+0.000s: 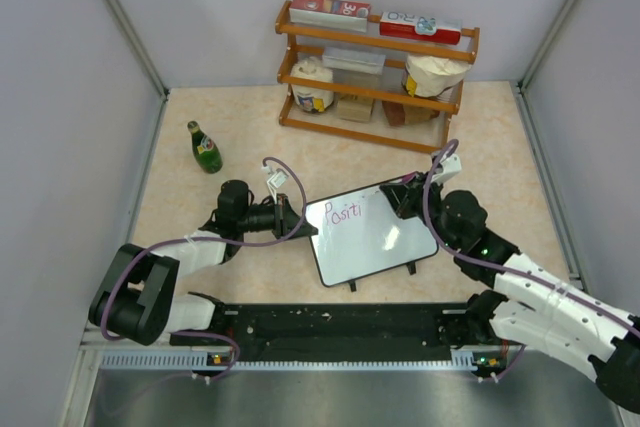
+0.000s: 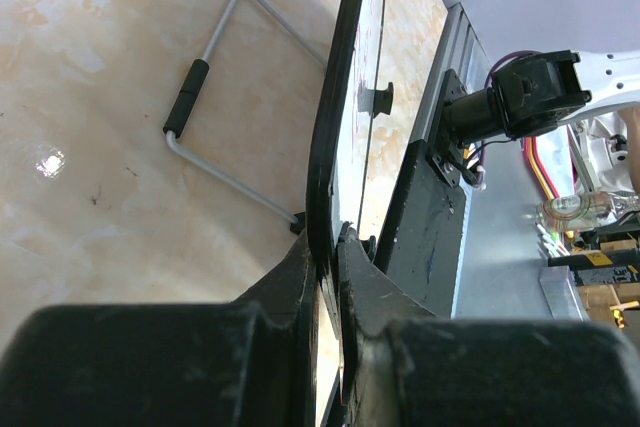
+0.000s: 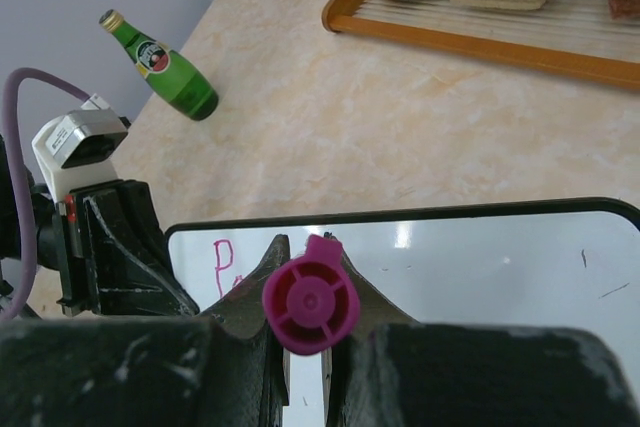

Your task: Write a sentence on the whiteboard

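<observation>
The whiteboard [image 1: 385, 242] lies tilted at mid-table, and its black frame [image 2: 333, 127] runs edge-on through the left wrist view. Purple-pink letters of the sentence [image 1: 345, 214], reading roughly "Positi", sit at its upper left. Only the "P" [image 3: 222, 263] shows in the right wrist view; my fingers hide the other letters. My left gripper [image 1: 303, 229] [image 2: 328, 243] is shut on the board's left edge. My right gripper [image 1: 405, 197] [image 3: 312, 245] is shut on a pink marker [image 3: 310, 294], seen end-on above the board's surface [image 3: 480, 257]. The marker's tip is hidden.
A wooden rack [image 1: 375, 72] with boxes, bags and a jar stands at the back. A green bottle [image 1: 205, 147] [image 3: 160, 65] stands at the back left. The board's wire stand [image 2: 215, 97] rests on the table. A black rail [image 1: 340, 322] runs along the near edge, and walls close both sides.
</observation>
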### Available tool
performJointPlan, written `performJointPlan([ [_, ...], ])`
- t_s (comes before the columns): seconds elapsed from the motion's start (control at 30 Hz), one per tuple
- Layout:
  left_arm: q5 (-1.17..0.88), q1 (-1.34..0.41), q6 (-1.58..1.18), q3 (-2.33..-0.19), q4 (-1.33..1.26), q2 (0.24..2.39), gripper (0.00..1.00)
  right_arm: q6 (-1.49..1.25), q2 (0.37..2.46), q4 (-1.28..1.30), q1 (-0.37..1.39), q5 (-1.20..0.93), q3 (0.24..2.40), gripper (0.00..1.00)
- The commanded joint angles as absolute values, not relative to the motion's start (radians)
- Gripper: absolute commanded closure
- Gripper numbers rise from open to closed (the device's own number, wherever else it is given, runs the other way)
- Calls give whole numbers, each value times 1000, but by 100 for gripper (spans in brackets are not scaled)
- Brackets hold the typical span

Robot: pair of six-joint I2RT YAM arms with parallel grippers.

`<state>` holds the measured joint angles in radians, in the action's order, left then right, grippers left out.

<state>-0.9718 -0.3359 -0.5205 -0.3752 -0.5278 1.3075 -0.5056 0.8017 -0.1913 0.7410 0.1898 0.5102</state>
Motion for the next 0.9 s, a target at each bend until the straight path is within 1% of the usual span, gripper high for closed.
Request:
performJointPlan([
  [0.0, -900, -341, -426, -374, -502, 1318, 100, -492, 770, -193, 732, 195, 497, 100],
  [0.53, -903, -341, -428, -377, -505, 1327, 100, -479, 744, -167, 732, 178, 469, 100],
  [0.87, -904, -339, -430, -376, -506, 1325, 100, -495, 814, -232, 732, 167, 488, 100],
])
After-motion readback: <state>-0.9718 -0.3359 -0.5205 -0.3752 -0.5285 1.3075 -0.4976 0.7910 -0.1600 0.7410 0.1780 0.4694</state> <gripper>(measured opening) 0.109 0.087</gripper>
